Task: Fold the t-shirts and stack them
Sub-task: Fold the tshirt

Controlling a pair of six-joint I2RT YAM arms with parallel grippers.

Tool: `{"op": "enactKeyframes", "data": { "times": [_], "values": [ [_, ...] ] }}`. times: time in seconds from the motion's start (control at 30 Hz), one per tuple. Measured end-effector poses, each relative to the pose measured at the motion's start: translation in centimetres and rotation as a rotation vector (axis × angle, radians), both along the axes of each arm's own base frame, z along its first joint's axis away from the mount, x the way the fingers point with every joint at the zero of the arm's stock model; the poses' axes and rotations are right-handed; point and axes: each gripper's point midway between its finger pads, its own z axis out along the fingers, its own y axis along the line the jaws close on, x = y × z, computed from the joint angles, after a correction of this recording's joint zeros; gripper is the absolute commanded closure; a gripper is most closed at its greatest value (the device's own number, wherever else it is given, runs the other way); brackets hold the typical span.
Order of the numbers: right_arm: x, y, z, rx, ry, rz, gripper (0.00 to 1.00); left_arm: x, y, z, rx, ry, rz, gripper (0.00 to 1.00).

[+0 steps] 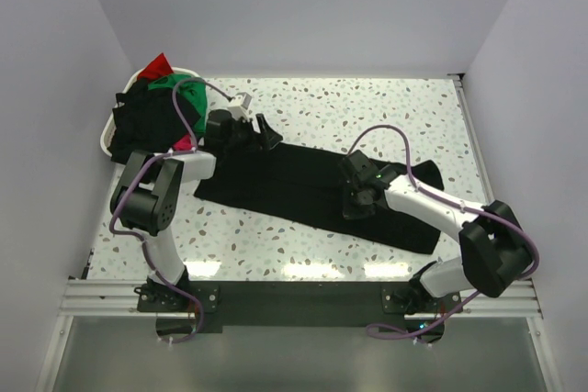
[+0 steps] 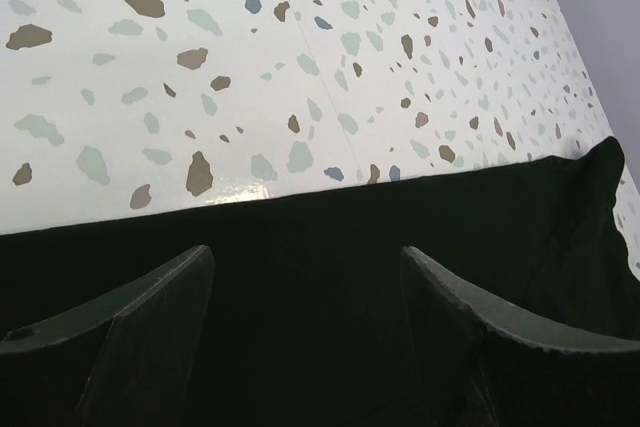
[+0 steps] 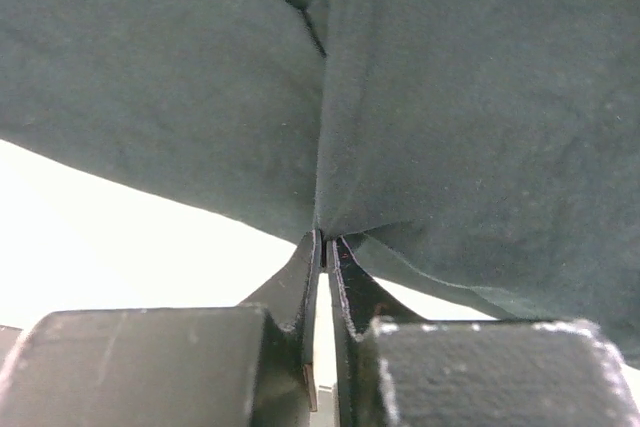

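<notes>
A black t-shirt [image 1: 312, 190] lies folded into a long strip across the middle of the table. My left gripper [image 1: 266, 133] is open just above its far left edge; in the left wrist view the fingers [image 2: 160, 317] stand wide apart over the black cloth [image 2: 320, 277]. My right gripper [image 1: 354, 199] is shut on the shirt's near edge; in the right wrist view the fingertips [image 3: 326, 242] pinch a fold of the cloth [image 3: 450, 97] and lift it. More t-shirts, black, green, red and pink [image 1: 161, 103], are heaped in the basket.
A white basket [image 1: 107, 140] stands at the back left corner of the speckled table [image 1: 367, 107]. White walls close in the table on the left, back and right. A metal rail [image 1: 294, 296] runs along the near edge.
</notes>
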Motion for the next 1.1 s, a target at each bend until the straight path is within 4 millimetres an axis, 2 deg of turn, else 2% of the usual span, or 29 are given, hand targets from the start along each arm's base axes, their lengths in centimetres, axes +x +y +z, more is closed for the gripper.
{"op": "enactKeyframes", "data": {
  "times": [0.17, 0.3, 0.33, 0.43, 0.57, 0.67, 0.87, 1.1],
  "values": [
    [0.0, 0.8, 0.3, 0.044, 0.003, 0.006, 0.88, 0.0, 0.3, -0.1, -0.006, 0.007, 0.006, 0.20],
    [0.1, 1.4, 1.4, 0.090, -0.023, 0.003, 0.72, -0.1, 0.3, -0.1, -0.007, 0.007, 0.004, 0.20],
    [0.1, 1.5, 1.9, 0.105, -0.033, 0.004, 0.65, 0.0, 0.3, -0.1, -0.008, 0.007, 0.004, 0.20],
    [0.3, 1.8, 3.1, 0.140, -0.068, -0.001, 0.56, 0.0, 0.4, -0.1, -0.009, 0.006, 0.005, 0.20],
    [0.5, 1.6, 3.9, 0.146, -0.098, -0.014, 0.51, 0.1, 0.4, 0.0, -0.011, 0.000, 0.007, 0.20],
    [0.6, 0.4, 3.8, 0.095, -0.115, -0.039, 0.47, 0.1, 0.4, 0.0, -0.011, -0.001, 0.007, 0.20],
    [1.6, -2.1, 3.4, 0.015, -0.142, -0.117, 0.47, 0.2, 0.5, 0.0, -0.008, -0.001, 0.011, 0.20],
    [3.2, -8.1, 1.4, -0.057, -0.119, -0.305, 0.47, 0.2, 0.5, 0.0, -0.008, 0.000, 0.011, 0.20]
  ]
}}
